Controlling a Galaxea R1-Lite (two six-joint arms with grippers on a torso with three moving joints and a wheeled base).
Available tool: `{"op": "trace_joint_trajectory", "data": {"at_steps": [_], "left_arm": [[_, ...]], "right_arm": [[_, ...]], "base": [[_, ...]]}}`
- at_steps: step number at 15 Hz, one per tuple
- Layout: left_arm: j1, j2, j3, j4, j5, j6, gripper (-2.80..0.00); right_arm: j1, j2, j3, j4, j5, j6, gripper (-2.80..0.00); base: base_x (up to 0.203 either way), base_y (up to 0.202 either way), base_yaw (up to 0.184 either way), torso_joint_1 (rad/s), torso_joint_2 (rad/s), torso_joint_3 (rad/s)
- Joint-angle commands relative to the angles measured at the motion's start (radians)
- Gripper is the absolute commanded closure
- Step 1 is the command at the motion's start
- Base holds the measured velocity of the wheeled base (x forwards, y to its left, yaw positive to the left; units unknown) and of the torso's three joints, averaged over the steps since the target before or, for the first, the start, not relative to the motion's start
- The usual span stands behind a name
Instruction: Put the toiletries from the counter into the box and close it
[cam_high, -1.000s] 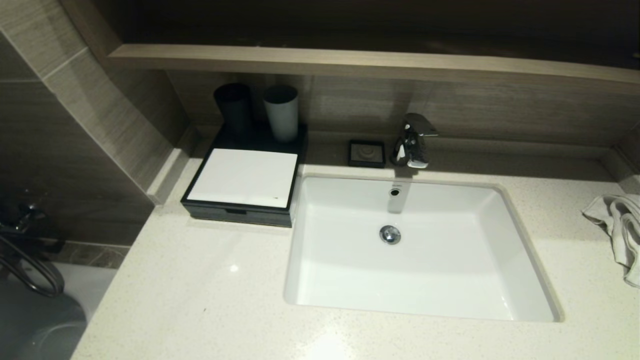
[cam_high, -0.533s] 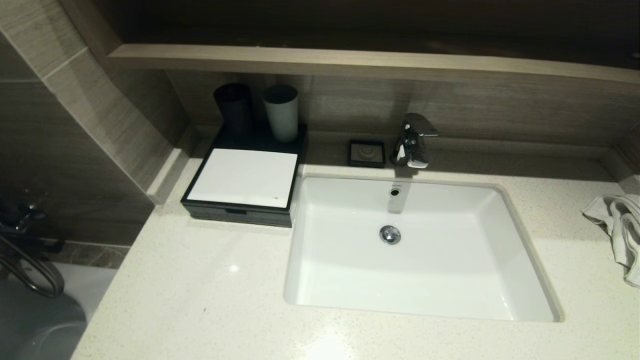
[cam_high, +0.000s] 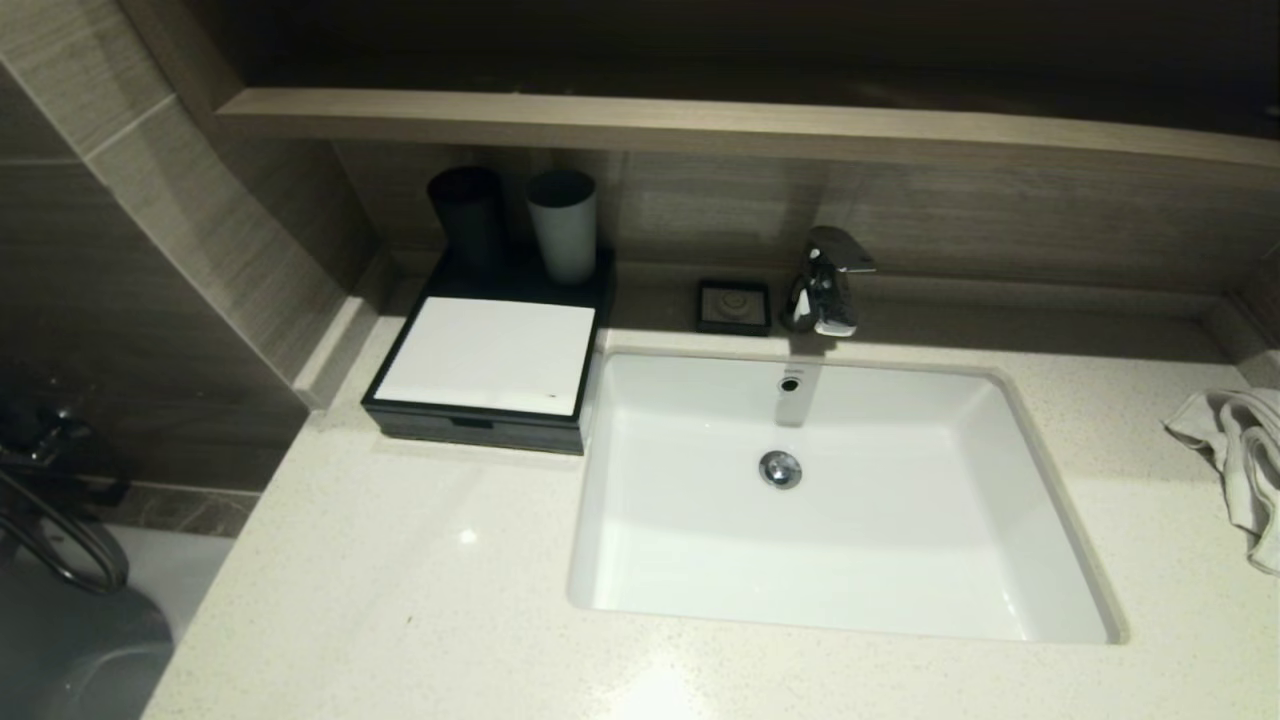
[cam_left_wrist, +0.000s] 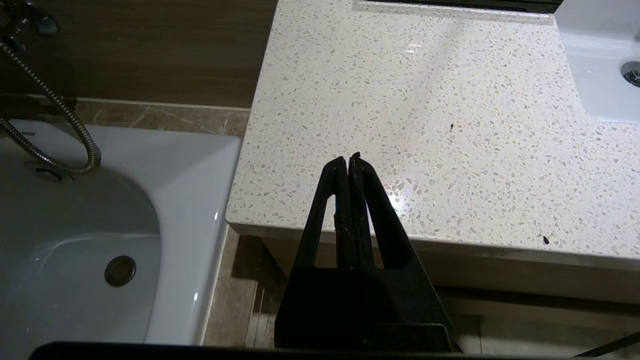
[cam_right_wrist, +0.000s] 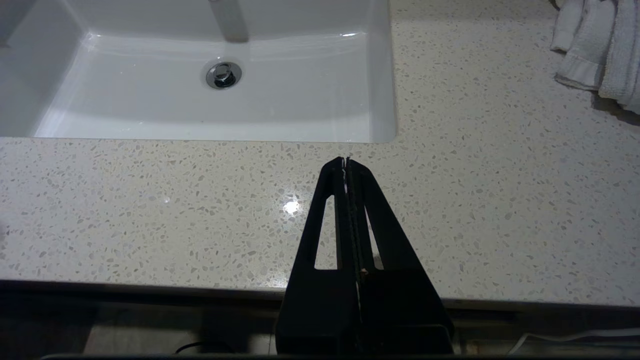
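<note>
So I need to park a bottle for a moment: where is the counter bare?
The widest bare patch of counter lies in front of the closed box, left of the sink. A strip runs along the sink's near edge. The right end holds a towel; the back ledge has cups, a soap dish and the faucet.

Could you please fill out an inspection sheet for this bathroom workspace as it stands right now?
Surface: speckled counter around a white sink; no loose toiletries seen on it.
Job's things: black box at the back left corner, its white lid down flat.
Clutter: dark cup and pale cup upright behind the lid; small soap dish beside the faucet; crumpled towel at the right edge.
Grippers: left gripper over the counter's near left corner, jaws together, holding nothing; right gripper over the front edge before the sink, jaws together, holding nothing.
Cables: nothing seen.
Surroundings: bathtub with shower hose to the left.
</note>
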Motion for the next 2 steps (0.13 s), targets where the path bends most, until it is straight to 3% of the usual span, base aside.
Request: {"op": "trace_joint_trajectory", "data": {"at_steps": [1,2], "left_arm": [[0.000,0.001,0.000,0.000,0.000,0.000,0.00],[0.000,0.001,0.000,0.000,0.000,0.000,0.00]], "right_arm": [[0.000,0.000,0.000,0.000,0.000,0.001,0.00],[0.000,0.000,0.000,0.000,0.000,0.001,0.00]], "base": [[0.000,0.000,0.000,0.000,0.00,0.000],[0.000,0.000,0.000,0.000,0.00,0.000]]}}
